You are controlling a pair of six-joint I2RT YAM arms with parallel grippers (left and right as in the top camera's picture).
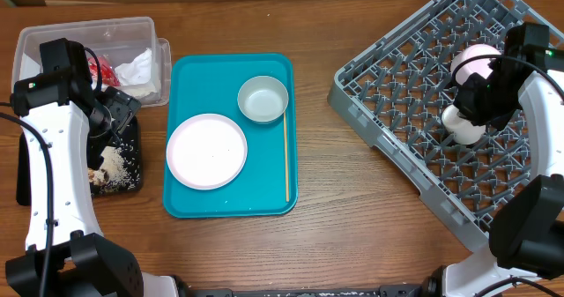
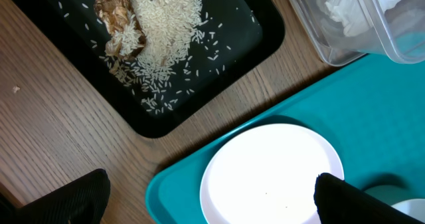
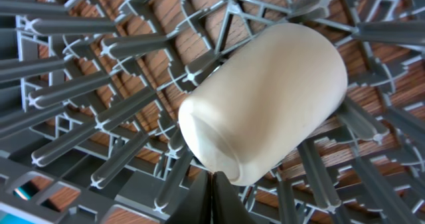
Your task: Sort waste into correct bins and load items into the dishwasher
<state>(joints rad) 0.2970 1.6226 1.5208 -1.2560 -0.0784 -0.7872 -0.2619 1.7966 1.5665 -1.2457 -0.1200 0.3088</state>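
A teal tray (image 1: 185, 200) holds a white plate (image 1: 207, 151), a pale bowl (image 1: 263, 99) and a thin wooden chopstick (image 1: 285, 156). My left gripper (image 1: 119, 112) hangs open and empty over the black tray's far end. In the left wrist view its fingers (image 2: 209, 201) straddle the plate (image 2: 265, 177) and the tray's corner (image 2: 174, 187). My right gripper (image 1: 474, 101) is over the grey dishwasher rack (image 1: 388, 77). Its fingers (image 3: 214, 199) are shut together, tips against the rim of a cream cup (image 3: 265, 101) lying on the tines. A pink cup (image 1: 476, 57) sits behind it.
A black tray (image 1: 119, 169) with spilled rice and a brown scrap (image 2: 119, 24) lies at the left. A clear plastic bin (image 1: 53, 41) with red and white waste stands at the back left, also shown in the left wrist view (image 2: 345, 24).
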